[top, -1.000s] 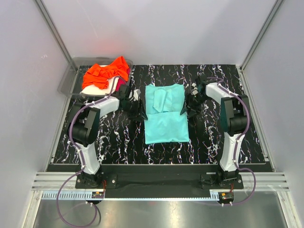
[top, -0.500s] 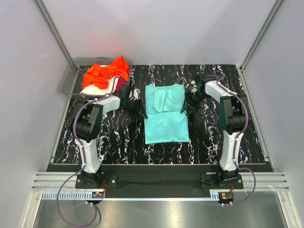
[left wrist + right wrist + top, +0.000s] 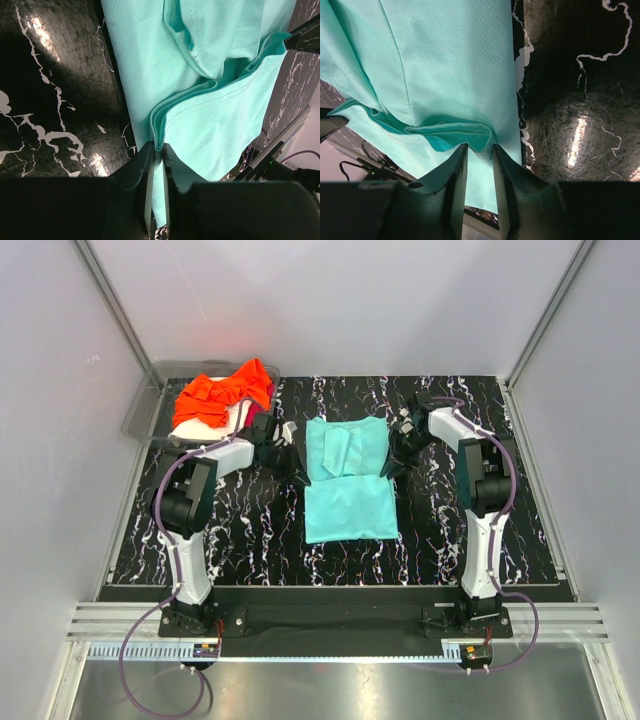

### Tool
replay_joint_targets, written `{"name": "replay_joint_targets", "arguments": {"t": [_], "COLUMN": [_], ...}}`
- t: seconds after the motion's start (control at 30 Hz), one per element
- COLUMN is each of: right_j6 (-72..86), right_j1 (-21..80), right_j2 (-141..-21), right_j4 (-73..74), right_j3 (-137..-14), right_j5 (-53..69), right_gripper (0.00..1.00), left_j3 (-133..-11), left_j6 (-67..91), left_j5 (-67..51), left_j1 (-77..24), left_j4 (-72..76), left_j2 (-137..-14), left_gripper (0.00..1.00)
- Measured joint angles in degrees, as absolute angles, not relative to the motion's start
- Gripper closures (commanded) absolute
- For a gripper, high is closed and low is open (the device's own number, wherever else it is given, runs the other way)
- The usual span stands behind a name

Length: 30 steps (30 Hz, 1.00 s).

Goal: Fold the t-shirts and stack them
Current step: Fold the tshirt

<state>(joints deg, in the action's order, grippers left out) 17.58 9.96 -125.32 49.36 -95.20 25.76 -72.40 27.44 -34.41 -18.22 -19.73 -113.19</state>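
A turquoise t-shirt lies half folded in the middle of the black marbled table, also filling the left wrist view and the right wrist view. My left gripper sits at the shirt's left edge, and its jaws are shut on the folded hem. At the shirt's right edge is my right gripper; its jaws stand a little apart with a bunched fold of the cloth between the tips. An orange t-shirt lies heaped at the back left on a cream-white one.
A clear grey plastic tray holds the heap at the table's back left corner. A sliver of magenta cloth shows beside the heap. White walls enclose the table on three sides. The arm bases stand at the near edge.
Both grippers have slid slightly back along the turquoise shirt's side edges and narrowed their jaws. The left one has pinched the hem; the right one is still closing around a fold of cloth.
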Motion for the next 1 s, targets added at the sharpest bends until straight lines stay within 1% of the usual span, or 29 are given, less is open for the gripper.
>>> {"name": "replay_joint_targets", "arguments": {"t": [0.1, 0.13, 0.17, 0.23, 0.43, 0.7, 0.83, 1.0], "right_j6": [17.9, 18.1, 18.2, 18.7, 20.0, 21.0, 21.0, 21.0], "right_j1": [10.0, 10.0, 10.0, 10.0, 10.0, 10.0, 9.8, 9.2], "right_j2": [-125.5, -125.5, -125.5, -125.5, -123.3, -113.5, -112.8, -114.4], "right_j4": [49.4, 49.4, 49.4, 49.4, 49.4, 49.6, 49.6, 49.6], "right_j3": [-95.2, -95.2, -95.2, -95.2, -92.7, -89.3, -89.3, -89.5], "right_j5": [26.2, 26.2, 26.2, 26.0, 24.8, 21.7, 20.4, 19.9], "right_gripper": [0.83, 0.90, 0.93, 1.00, 1.00, 1.00, 1.00, 1.00], "left_j3": [-72.6, -72.7, -72.8, -72.9, -72.9, -73.7, -75.7, -79.7], "left_j6": [27.5, 27.5, 27.5, 27.3, 27.2, 27.4, 27.6, 27.7], "left_j5": [-34.4, -34.5, -34.5, -34.5, -34.4, -34.4, -34.5, -34.6], "left_j1": [-18.2, -18.2, -18.2, -18.2, -18.2, -18.2, -18.2, -18.2], "left_j4": [-19.8, -19.8, -19.8, -19.8, -20.1, -19.9, -20.1, -19.9], "left_j2": [-113.4, -113.4, -113.4, -113.4, -112.2, -107.3, -108.1, -112.0], "left_gripper": [0.95, 0.97, 1.00, 1.00, 1.00, 1.00, 1.00, 1.00]}}
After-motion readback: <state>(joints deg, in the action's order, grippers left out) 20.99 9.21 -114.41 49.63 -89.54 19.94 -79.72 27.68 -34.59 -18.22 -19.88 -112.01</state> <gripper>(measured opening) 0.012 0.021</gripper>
